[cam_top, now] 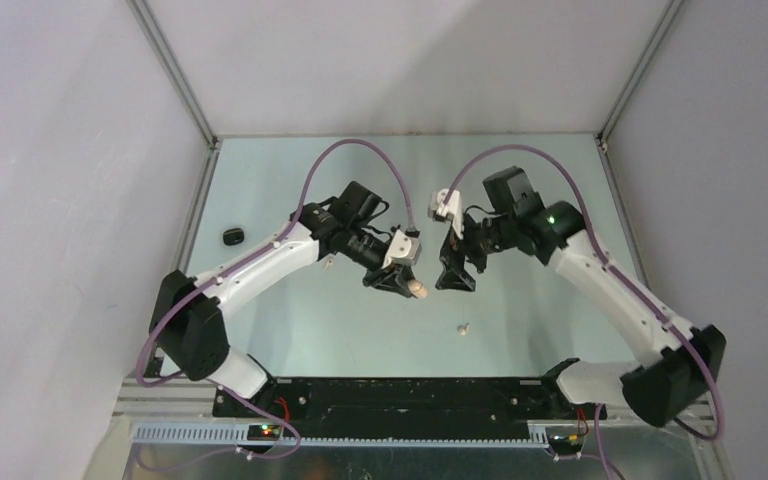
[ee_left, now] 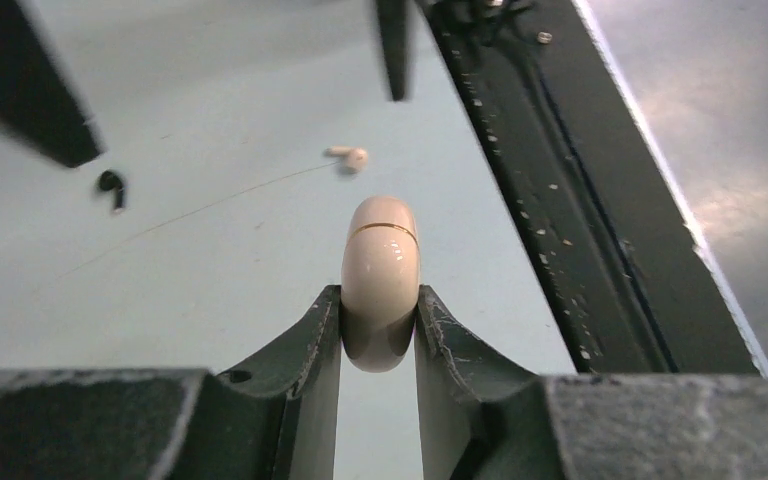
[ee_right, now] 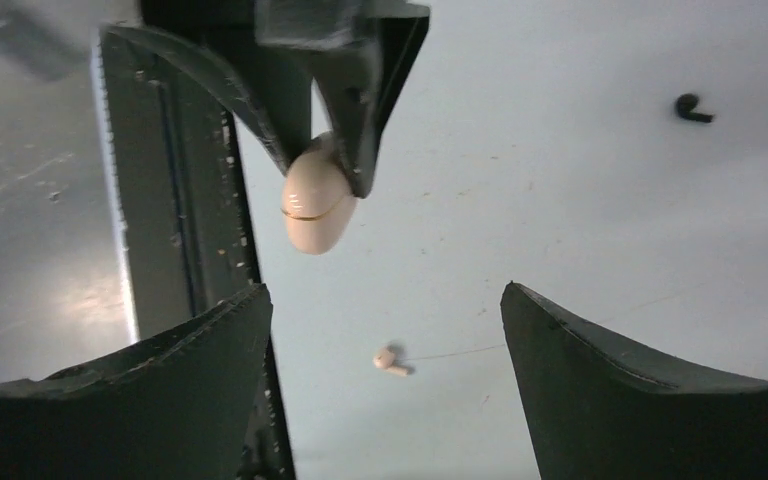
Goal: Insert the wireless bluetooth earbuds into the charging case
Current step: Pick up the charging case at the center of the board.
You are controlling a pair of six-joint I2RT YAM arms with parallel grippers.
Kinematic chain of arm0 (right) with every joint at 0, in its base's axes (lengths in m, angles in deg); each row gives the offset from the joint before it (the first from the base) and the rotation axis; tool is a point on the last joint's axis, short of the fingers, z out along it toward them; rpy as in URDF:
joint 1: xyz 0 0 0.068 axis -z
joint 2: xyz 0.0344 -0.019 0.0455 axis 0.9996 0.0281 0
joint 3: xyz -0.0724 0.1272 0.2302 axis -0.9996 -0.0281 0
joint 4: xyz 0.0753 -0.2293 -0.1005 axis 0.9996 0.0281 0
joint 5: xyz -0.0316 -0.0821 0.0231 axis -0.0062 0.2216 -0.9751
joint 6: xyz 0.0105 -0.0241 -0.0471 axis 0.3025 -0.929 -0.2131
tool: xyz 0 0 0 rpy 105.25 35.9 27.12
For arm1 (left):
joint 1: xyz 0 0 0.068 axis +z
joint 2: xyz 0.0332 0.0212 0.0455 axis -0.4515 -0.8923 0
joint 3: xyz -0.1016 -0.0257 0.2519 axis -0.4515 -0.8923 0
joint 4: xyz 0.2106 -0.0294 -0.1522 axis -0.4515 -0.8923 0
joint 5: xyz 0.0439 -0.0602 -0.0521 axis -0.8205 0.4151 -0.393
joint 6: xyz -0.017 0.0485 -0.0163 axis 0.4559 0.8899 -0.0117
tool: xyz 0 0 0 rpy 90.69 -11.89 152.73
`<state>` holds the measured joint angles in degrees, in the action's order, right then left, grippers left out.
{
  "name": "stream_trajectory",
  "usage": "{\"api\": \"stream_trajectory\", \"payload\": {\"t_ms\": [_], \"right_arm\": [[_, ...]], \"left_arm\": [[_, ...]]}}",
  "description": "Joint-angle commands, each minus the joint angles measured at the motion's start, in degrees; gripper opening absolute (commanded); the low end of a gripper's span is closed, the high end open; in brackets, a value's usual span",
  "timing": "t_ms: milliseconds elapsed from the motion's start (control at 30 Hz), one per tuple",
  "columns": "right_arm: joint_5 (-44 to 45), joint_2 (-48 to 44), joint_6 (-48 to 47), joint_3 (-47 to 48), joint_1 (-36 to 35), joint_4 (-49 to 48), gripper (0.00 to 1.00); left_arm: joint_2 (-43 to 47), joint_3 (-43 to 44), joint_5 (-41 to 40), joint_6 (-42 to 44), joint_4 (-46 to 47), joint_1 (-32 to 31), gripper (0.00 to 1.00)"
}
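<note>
My left gripper (cam_top: 407, 283) (ee_left: 380, 300) is shut on a cream charging case (cam_top: 418, 290) (ee_left: 381, 258), a rounded pod with a thin gold seam and its lid closed, held above the table. My right gripper (cam_top: 457, 272) (ee_right: 385, 300) hangs open just right of the case, holding nothing. The right wrist view shows the case (ee_right: 315, 207) pinched by the left fingers (ee_right: 360, 120). One cream earbud (cam_top: 464, 327) (ee_left: 349, 156) (ee_right: 390, 361) lies on the table below the grippers. A black earbud (ee_left: 110, 186) (ee_right: 693, 108) lies farther off.
A small black pod-shaped object (cam_top: 232, 236) sits at the table's left edge. The black base rail (cam_top: 410, 395) (ee_left: 560, 200) runs along the near edge. Grey walls enclose the pale green table (cam_top: 520, 180) on three sides.
</note>
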<state>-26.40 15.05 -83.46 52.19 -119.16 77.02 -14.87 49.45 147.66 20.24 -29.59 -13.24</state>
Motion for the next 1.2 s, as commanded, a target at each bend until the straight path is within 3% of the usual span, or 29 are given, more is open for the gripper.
{"api": "stream_trajectory", "payload": {"t_ms": [0, 167, 267, 467, 633, 967, 1167], "right_arm": [[11.1, -7.8, 6.2, -7.5, -3.1, -16.1, 0.87], [11.1, -11.4, 12.0, -13.9, -4.7, -30.4, 0.82], [12.9, -11.0, 12.8, -15.8, -6.7, -33.7, 0.8], [14.4, -9.6, 12.4, -16.7, -9.2, -34.6, 0.74], [12.7, -9.6, 10.5, -17.4, -10.0, -33.5, 0.56], [10.1, -11.4, 6.5, -17.4, -9.8, -29.3, 0.57], [9.5, -10.0, 6.4, -17.4, -9.5, -28.7, 0.52]], "left_arm": [[3.8, -0.9, -7.4, -12.8, 11.3, -0.2, 0.0], [4.5, 0.1, -8.8, -14.4, 11.7, -0.2, 0.0], [4.3, 0.2, -7.7, -14.9, 11.9, -0.2, 0.0], [3.9, -0.1, -7.1, -15.0, 11.9, -0.2, 0.0], [4.1, -0.4, -7.0, -14.7, 11.7, -0.1, 0.0], [4.4, -0.8, -6.6, -13.6, 11.1, -0.2, 0.0], [4.3, -0.4, -6.2, -13.6, 10.9, -0.2, 0.0]]}}
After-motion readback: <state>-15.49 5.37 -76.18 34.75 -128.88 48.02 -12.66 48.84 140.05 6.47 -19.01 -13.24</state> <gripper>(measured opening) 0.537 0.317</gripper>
